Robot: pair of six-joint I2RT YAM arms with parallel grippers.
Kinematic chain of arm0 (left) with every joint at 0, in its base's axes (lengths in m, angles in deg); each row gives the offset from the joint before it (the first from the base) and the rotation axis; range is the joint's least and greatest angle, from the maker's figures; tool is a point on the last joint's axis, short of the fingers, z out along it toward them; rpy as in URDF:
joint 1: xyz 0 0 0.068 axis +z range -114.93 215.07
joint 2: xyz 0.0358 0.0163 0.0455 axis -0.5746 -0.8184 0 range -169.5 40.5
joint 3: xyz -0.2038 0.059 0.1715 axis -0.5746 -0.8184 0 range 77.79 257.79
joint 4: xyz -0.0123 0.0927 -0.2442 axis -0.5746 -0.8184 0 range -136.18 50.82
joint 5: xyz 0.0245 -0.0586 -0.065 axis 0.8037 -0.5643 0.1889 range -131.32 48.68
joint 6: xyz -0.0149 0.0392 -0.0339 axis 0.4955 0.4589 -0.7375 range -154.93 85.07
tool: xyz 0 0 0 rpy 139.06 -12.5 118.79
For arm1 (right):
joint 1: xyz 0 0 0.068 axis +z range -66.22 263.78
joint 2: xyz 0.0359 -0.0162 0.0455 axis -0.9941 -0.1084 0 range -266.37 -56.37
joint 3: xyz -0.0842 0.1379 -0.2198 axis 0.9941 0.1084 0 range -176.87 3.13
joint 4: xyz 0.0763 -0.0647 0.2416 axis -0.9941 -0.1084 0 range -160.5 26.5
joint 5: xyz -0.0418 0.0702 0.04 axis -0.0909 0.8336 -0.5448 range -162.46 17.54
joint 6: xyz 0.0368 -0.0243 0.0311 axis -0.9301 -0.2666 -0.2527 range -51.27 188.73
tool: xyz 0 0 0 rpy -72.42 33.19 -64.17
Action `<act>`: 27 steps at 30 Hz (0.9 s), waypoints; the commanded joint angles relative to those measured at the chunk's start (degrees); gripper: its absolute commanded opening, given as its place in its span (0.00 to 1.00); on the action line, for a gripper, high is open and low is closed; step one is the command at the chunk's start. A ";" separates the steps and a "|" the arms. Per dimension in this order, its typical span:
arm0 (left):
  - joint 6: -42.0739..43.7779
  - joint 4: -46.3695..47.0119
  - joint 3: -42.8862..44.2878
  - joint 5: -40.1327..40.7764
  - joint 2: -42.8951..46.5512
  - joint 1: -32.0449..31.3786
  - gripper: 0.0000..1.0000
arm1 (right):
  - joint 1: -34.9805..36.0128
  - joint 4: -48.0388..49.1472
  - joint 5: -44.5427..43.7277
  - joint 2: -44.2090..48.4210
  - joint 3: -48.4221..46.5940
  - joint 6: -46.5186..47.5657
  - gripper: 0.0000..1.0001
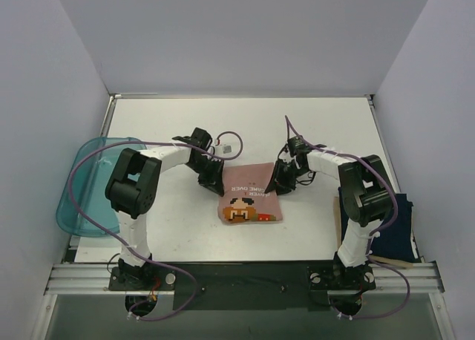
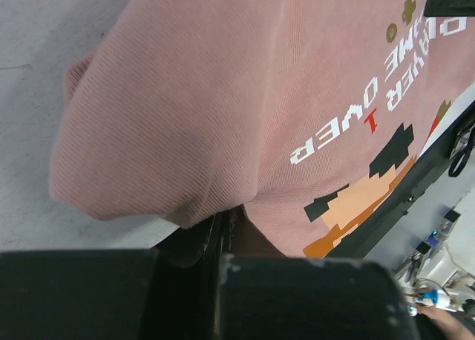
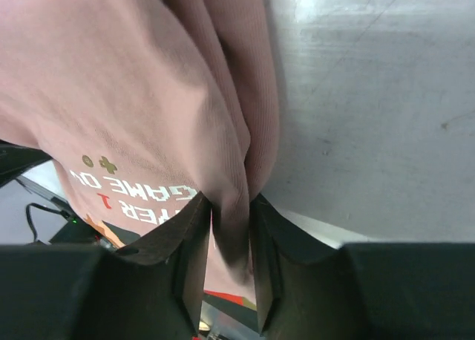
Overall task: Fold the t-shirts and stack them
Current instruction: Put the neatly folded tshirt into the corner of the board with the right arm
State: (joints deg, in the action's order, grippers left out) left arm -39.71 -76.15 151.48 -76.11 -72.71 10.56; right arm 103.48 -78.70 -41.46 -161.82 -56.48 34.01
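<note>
The dusty pink t-shirt (image 1: 250, 196) lies folded in the middle of the table, print side up. My left gripper (image 1: 214, 180) is shut on the middle of its left edge; the cloth (image 2: 223, 110) bulges over the closed fingers. My right gripper (image 1: 282, 178) is shut on the middle of its right edge, a pinched fold of pink cloth (image 3: 231, 221) sitting between the two fingers. The dark navy t-shirt (image 1: 393, 227) lies at the right edge of the table, beside the right arm.
A translucent teal tray (image 1: 87, 188) sits at the left edge of the table. A brown board (image 1: 338, 221) lies under the navy shirt.
</note>
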 commanded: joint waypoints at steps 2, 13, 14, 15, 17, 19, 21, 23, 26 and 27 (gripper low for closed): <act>0.99 -1.52 0.93 5.86 -1.93 1.13 0.00 | -1.33 2.98 -0.42 -2.74 2.49 -0.70 0.14; 7.75 -6.00 6.36 11.05 2.54 1.66 0.42 | -2.21 -4.81 -2.42 0.06 -1.64 5.16 0.00; 9.85 -6.01 7.16 12.01 3.60 1.66 0.63 | -2.13 -8.32 -3.66 1.46 -1.91 6.49 0.00; 11.87 -6.01 8.82 12.63 5.17 1.66 0.71 | -2.21 -10.09 -6.89 2.26 -2.69 9.20 0.00; 13.91 -6.01 11.54 16.32 6.41 1.75 0.82 | -2.30 -16.07 -11.63 4.10 -3.57 13.25 0.00; 15.31 -7.58 14.45 19.92 6.68 2.27 0.85 | -2.30 -20.90 -16.75 6.39 -3.84 16.77 0.00; 16.11 -8.29 16.83 21.33 6.77 2.63 0.86 | -2.21 -25.13 -22.02 8.85 -3.76 19.15 0.00; 16.46 -7.60 17.80 22.21 6.95 2.89 0.87 | -2.30 -28.65 -26.77 11.84 -3.40 20.83 0.00; 16.20 -6.80 19.46 22.22 7.04 3.24 0.87 | -2.30 -34.52 -35.00 16.92 -3.40 22.67 0.00; 16.03 -6.71 19.82 22.04 7.04 3.33 0.87 | -2.30 -35.85 -36.44 18.68 -3.49 22.94 0.00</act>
State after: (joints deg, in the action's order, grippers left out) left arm -25.31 -82.66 168.20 -56.44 -67.37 13.25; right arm 101.69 -101.28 -63.86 -150.06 -58.60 51.78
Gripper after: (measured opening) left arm 0.872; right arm 0.040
